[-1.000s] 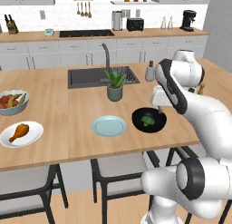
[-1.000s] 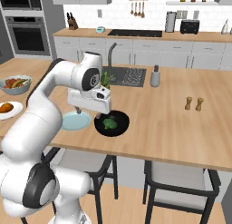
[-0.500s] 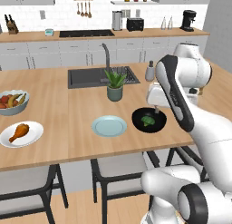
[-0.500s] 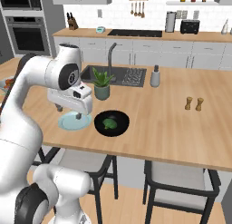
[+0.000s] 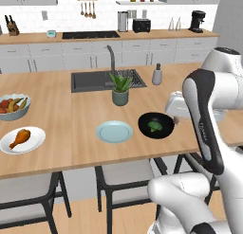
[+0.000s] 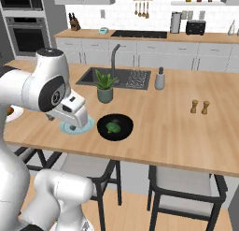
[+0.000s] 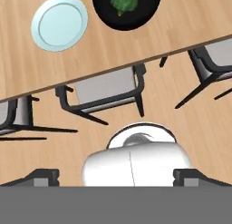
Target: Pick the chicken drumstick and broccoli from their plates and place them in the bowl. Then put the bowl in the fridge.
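Broccoli [image 5: 154, 126] sits in the black bowl [image 5: 156, 125] on the bench; drumstick [image 5: 19, 138] waits on its white plate [image 5: 22, 140] (fridge run pending). Hand's grip: empty.

Black bowl [image 5: 156, 126], dark green broccoli [image 5: 155, 126], pale blue-green plate [image 5: 114, 132], orange-brown drumstick [image 5: 20, 137].

The broccoli [image 6: 112, 127] sits in the black bowl [image 6: 123, 120] on the counter [image 6: 177, 132], just beside the pale blue-green plate [image 6: 88, 127], near the potted plant [image 6: 105, 86]
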